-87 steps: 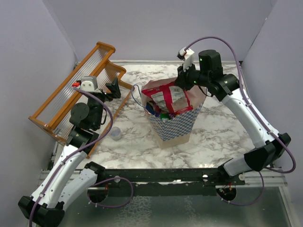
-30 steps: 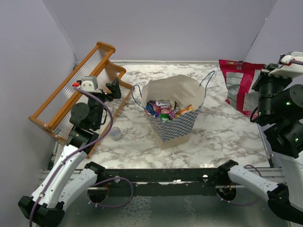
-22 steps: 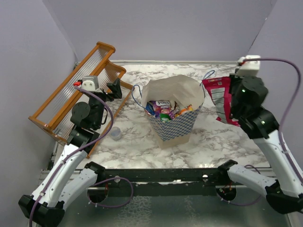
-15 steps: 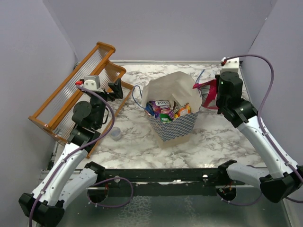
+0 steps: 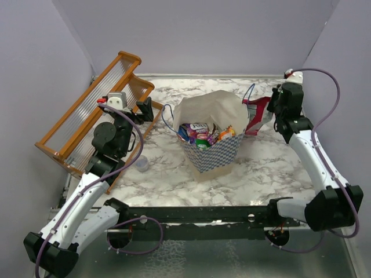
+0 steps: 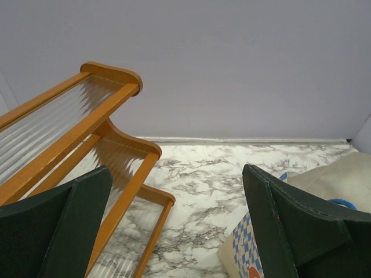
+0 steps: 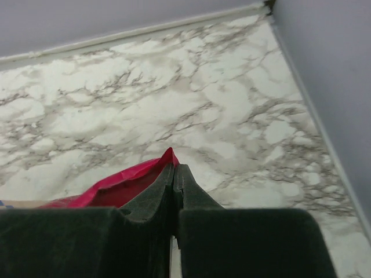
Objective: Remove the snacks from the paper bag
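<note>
The paper bag (image 5: 210,155) stands upright mid-table, blue-and-white checkered outside, cream inside, its mouth open. Several small snacks (image 5: 202,134) lie inside it: blue, green, orange and purple wrappers. My right gripper (image 5: 272,108) is shut on the large pink-red pouch (image 5: 255,116) and holds it just right of the bag, near the back right corner. In the right wrist view the fingers (image 7: 175,171) are pressed together on the pouch's edge (image 7: 116,188). My left gripper (image 5: 145,108) is open and empty, left of the bag. Its wrist view (image 6: 175,174) shows the bag's corner (image 6: 248,255).
An orange wooden rack (image 5: 95,107) leans at the back left, close beside the left arm; it also shows in the left wrist view (image 6: 110,145). A small grey-blue cup (image 5: 141,164) stands on the marble table (image 5: 272,168) left of the bag. Walls close in on both sides.
My right gripper lifted the pink-red pouch out of the bag, swung it far right, then brought it back down beside the bag's right side. The left arm shifted slightly.
</note>
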Action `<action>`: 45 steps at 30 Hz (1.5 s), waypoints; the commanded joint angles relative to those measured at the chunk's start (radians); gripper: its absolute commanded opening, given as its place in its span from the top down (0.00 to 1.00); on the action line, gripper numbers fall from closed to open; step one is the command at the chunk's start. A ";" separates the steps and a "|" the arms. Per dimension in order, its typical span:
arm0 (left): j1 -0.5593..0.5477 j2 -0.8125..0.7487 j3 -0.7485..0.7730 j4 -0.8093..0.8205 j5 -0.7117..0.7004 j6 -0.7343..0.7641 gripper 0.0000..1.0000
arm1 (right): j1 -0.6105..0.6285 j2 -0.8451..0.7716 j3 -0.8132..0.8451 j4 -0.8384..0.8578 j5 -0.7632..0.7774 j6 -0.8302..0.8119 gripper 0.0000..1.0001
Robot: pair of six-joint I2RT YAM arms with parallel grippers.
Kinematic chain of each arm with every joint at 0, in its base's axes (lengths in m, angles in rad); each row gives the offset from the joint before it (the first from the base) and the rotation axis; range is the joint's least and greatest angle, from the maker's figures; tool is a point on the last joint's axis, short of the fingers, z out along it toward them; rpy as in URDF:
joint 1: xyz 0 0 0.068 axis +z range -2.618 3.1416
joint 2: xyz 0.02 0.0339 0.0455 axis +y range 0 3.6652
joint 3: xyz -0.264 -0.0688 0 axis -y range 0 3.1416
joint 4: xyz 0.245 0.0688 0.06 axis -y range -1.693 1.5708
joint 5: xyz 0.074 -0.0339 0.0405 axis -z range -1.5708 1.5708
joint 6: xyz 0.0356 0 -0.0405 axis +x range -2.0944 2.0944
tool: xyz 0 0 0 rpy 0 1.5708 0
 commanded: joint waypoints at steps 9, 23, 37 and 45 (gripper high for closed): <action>-0.014 0.012 -0.009 0.024 0.006 0.004 0.01 | -0.250 0.346 0.074 0.105 -0.329 0.166 0.99; -0.032 0.037 0.003 0.008 0.001 -0.002 0.01 | -0.371 0.442 0.006 0.139 -0.315 0.140 0.98; -0.048 0.018 0.240 -0.565 -0.186 -0.343 0.01 | -0.429 0.181 -0.053 0.095 -0.588 0.126 0.11; -0.047 0.065 0.423 -0.710 0.032 -0.369 0.01 | -0.429 0.011 -0.007 0.036 -0.673 0.146 0.01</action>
